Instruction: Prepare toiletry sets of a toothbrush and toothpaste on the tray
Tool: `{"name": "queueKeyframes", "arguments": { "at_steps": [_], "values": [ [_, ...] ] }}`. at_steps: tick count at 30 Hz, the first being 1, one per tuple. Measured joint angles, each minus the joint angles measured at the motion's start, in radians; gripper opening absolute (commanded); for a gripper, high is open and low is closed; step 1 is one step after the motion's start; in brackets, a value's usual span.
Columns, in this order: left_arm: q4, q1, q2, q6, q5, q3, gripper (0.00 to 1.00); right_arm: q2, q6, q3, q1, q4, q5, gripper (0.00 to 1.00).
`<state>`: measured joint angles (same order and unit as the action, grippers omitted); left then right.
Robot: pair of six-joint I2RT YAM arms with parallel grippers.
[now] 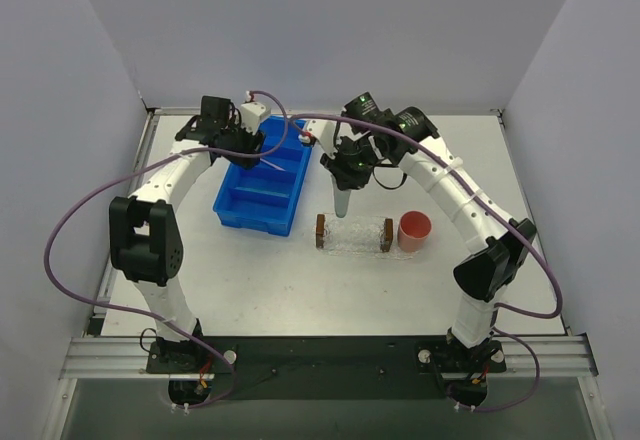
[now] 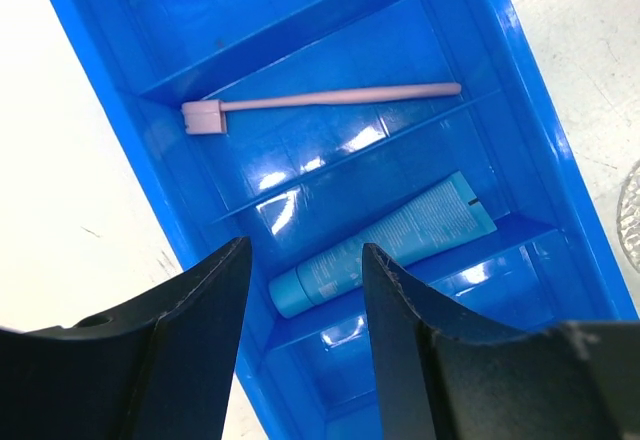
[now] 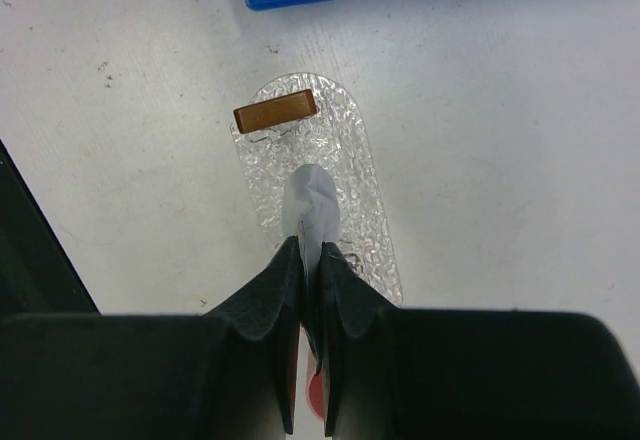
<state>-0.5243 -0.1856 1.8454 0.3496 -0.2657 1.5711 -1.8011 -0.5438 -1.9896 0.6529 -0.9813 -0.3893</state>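
While the right pincer (image 3: 312, 252) is clamped on one end of the pale toothpaste tube (image 3: 311, 200), the tube hangs over the clear tray (image 3: 372, 222) on the counter (image 3: 500, 110); whether it touches the tray I cannot tell. It looks light and soft, so an end grip may let it swing or flatten. The left pincer (image 2: 305, 250) hovers with jaws apart and empty above the bin (image 2: 540, 110), where the toothbrush (image 2: 330, 97) and the blue toothpaste tube (image 2: 400, 235) lie in neighbouring compartments. The toothbrush is probably stiff, thin and light; mid-handle, across its width, seems the best hold.
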Motion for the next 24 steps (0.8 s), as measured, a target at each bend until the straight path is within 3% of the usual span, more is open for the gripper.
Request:
{"name": "queueKeyframes", "arguments": {
  "at_steps": [24],
  "values": [
    [0.03, 0.003, -0.02, -0.05, -0.019, -0.046, 0.58, 0.0, 0.032, 0.017, 0.063, 0.036, 0.065, 0.0]
  ]
}}
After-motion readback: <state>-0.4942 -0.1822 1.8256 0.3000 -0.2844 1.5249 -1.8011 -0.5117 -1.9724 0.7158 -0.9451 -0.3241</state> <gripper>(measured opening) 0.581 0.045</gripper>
